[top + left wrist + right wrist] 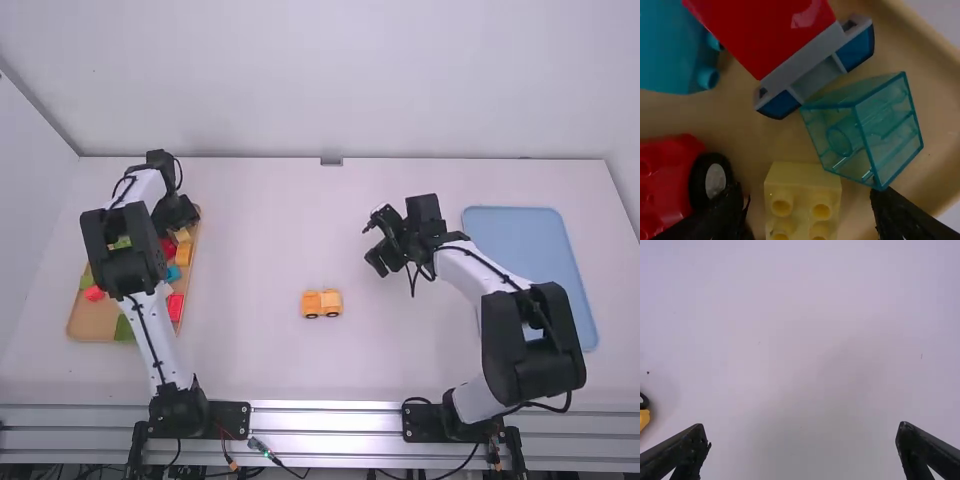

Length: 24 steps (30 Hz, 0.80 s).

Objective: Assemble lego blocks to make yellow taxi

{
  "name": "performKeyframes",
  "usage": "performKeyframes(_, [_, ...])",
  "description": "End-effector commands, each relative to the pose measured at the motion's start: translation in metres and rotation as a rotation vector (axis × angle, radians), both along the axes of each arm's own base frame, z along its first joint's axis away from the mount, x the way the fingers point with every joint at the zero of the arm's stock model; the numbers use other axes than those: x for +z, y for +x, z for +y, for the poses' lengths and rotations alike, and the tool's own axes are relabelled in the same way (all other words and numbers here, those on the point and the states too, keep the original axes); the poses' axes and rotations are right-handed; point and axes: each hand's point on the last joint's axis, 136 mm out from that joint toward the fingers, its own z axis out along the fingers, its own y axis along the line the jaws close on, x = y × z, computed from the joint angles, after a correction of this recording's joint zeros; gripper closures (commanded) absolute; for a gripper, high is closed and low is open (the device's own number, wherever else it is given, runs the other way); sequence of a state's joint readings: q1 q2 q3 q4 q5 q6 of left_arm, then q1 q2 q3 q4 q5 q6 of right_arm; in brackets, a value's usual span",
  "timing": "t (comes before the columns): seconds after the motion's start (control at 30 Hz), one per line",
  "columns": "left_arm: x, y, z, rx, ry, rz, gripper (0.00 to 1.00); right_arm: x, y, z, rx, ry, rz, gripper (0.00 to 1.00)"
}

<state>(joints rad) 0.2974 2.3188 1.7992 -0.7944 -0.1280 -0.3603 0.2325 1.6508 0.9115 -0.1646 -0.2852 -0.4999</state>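
White surface (260, 220) under everything. Blue tray (515, 228) on the right, partly behind the right arm; wooden tray (92, 322) on the left under the left arm, blocks inside. Left hand (178, 212): aimed down over the wooden tray's far end, fingers spread, released. Right hand (374, 244): above mid-surface, angled inward from its arm, fingers wide apart, released. Yellow wheeled car (321, 303): between the trays, nearer the bases than the right hand. Pale yellow block (802, 190): in the wooden tray, framed by the left hand's fingers, ungripped.
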Motion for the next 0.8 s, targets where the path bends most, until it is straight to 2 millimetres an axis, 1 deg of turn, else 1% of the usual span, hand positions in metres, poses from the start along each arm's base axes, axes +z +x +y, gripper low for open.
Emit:
performKeyframes(0.0, [-0.009, -0.011, -0.001, 0.013, -0.008, 0.035, 0.37, 0.018, 0.009, 0.002, -0.005, 0.018, -0.045, 0.01])
performKeyframes(0.1, [-0.009, -0.009, -0.003, 0.008, -0.024, 0.024, 0.47, 0.018, 0.009, 0.002, -0.005, 0.018, -0.044, 0.01])
performKeyframes(0.13, [-0.009, -0.008, -0.003, 0.008, -0.023, 0.023, 0.52, 0.018, 0.009, 0.002, -0.006, 0.018, -0.044, 0.01])
performKeyframes(0.2, [-0.009, -0.008, -0.005, 0.004, -0.023, 0.023, 0.57, 0.018, 0.008, 0.002, -0.005, 0.018, -0.041, 0.01])
performKeyframes(0.3, [-0.009, -0.008, -0.005, 0.003, -0.020, 0.024, 0.61, 0.017, 0.008, 0.002, -0.005, 0.017, -0.037, 0.02])
performKeyframes(0.47, [-0.008, -0.006, -0.005, 0.003, -0.018, 0.019, 0.72, 0.017, 0.008, 0.002, -0.005, 0.016, -0.037, 0.02])
performKeyframes(0.5, [-0.007, -0.005, -0.004, 0.003, -0.014, 0.017, 0.76, 0.017, 0.007, 0.002, -0.005, 0.016, -0.037, 0.01])
performKeyframes(0.53, [-0.006, -0.005, -0.003, 0.004, -0.012, 0.017, 0.82, 0.017, 0.007, 0.002, -0.005, 0.016, -0.037, 0.01])
performKeyframes(0.57, [-0.001, -0.004, -0.001, 0.007, -0.001, 0.016, 0.97, 0.017, 0.008, 0.001, -0.006, 0.017, -0.036, 0.01])
performKeyframes(0.6, [0.005, -0.004, 0.004, 0.017, 0.014, 0.019, 0.98, 0.017, 0.007, 0.001, -0.005, 0.016, -0.037, 0.01])
performKeyframes(0.63, [0.006, -0.003, 0.005, 0.017, 0.015, 0.019, 0.98, 0.017, 0.007, 0.001, -0.005, 0.017, -0.036, 0.01])
performKeyframes(0.77, [0.032, 0.005, 0.003, 0.010, 0.014, 0.012, 0.98, 0.017, 0.007, 0.001, -0.005, 0.017, -0.036, 0.02])
